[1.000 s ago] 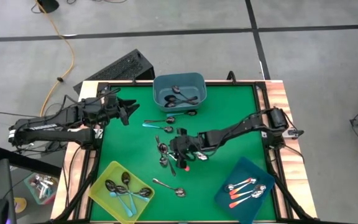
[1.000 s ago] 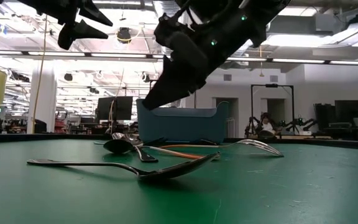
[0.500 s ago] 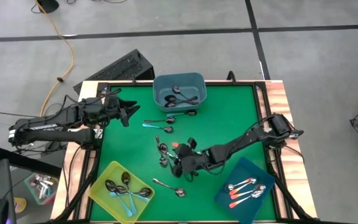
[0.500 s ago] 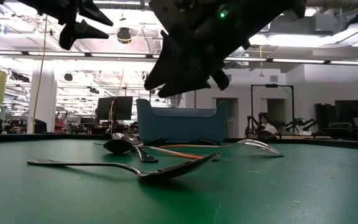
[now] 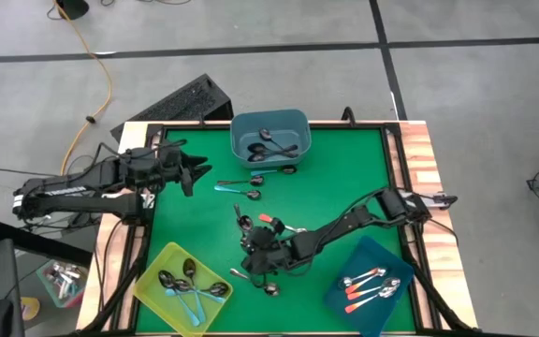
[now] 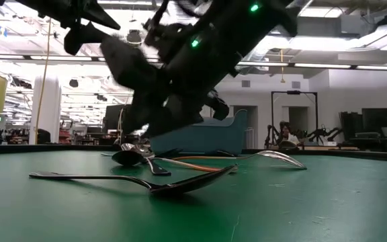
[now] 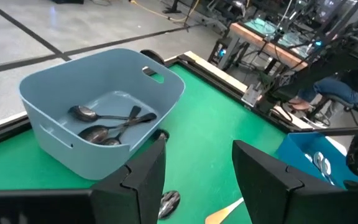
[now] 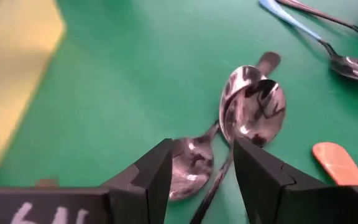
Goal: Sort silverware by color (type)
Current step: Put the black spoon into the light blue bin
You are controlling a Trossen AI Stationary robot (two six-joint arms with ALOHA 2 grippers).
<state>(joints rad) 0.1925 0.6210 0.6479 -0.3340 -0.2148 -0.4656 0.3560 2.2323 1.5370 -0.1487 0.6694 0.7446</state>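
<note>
Right gripper point(image 5: 251, 263) has turned and come lower, still over the centre spoon pile.
Its jaws are open, seemingly empty, over dark metal spoons point(image 8: 253, 106); left gripper point(image 5: 197, 170) waits, jaws open.

You've got two dark, slim jointed arms; the right end effector point(image 8: 199, 168) has chunky black fingers, white scrawled marking, green status lights glowing.

Spoons point(image 5: 251, 223) – loose cluster flat at mid-table; dark-handled ones point(image 5: 271, 145) in grey-blue bin, teal-handled point(image 5: 193, 292) in yellow bin, orange-handled point(image 5: 371, 285) in dark blue bin.
</note>
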